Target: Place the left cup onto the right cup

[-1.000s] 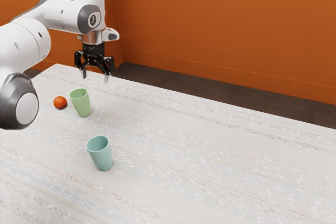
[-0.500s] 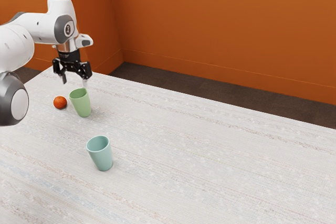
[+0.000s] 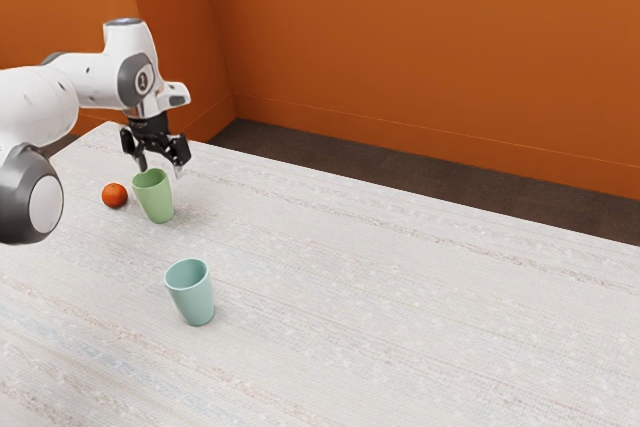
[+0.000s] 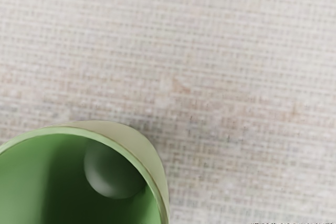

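Note:
A light green cup [image 3: 154, 195] stands upright on the table at the exterior view's left. A teal cup [image 3: 190, 291] stands upright nearer the front, apart from it. My gripper [image 3: 159, 164] hangs open just above the green cup's rim, fingers spread over its far edge, touching nothing. From the wrist camera I look down into the green cup [image 4: 79, 182], seeing its rim and inner bottom close under my hand.
A small orange ball [image 3: 115, 195] lies right beside the green cup on the side toward the exterior view's left. The pale table [image 3: 400, 287] stretches wide toward the exterior view's right. Orange walls stand behind it.
My hand swung toward the exterior view's left, then came back a little and dropped lower, ending just over the green cup's rim. Both cups and the ball stayed put.

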`<state>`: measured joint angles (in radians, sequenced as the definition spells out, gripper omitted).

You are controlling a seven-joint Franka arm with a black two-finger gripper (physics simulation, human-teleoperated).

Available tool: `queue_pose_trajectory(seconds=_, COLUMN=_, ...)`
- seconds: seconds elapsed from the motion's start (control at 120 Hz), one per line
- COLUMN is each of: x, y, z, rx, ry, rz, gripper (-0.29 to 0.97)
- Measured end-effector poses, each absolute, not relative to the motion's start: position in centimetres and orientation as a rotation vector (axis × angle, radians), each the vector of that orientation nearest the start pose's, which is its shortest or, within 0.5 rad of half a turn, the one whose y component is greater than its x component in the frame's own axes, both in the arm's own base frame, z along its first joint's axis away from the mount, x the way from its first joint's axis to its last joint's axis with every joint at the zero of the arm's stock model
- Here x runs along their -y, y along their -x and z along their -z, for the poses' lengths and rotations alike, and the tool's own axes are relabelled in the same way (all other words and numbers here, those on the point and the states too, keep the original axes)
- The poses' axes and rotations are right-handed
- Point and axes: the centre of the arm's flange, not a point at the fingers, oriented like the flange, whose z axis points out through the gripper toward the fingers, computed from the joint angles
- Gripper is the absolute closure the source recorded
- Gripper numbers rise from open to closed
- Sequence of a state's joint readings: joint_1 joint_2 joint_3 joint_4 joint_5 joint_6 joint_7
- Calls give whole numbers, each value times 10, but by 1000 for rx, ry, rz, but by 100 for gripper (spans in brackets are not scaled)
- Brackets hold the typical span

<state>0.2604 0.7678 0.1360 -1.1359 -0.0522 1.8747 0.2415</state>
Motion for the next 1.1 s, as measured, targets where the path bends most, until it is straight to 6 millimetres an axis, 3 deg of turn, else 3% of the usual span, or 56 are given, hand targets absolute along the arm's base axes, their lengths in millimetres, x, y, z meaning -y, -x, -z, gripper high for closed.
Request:
queue_pose_trajectory(seconds=0.133, x=-256, y=-701, z=-319, rx=195, ry=3113, rz=-109, gripper=0)
queue_pose_trajectory(seconds=0.258, x=-253, y=-702, z=-305, rx=179, ry=3117, rz=-114, gripper=0)
queue_pose_trajectory(seconds=0.35, x=-253, y=-702, z=-301, rx=174, ry=3116, rz=-109, gripper=14)
queue_pose_trajectory(seconds=0.483, x=-257, y=-702, z=-305, rx=176, ry=3112, rz=-92, gripper=46)
queue_pose_trajectory(seconds=0.617, x=-258, y=-702, z=-309, rx=185, ry=3113, rz=-84, gripper=64)
queue_pose_trajectory(seconds=0.958, x=-259, y=-700, z=-314, rx=172, ry=3081, rz=-109, gripper=77)
queue_pose_trajectory(seconds=1.1, x=-256, y=-699, z=-336, rx=142, ry=3047, rz=-122, gripper=78)
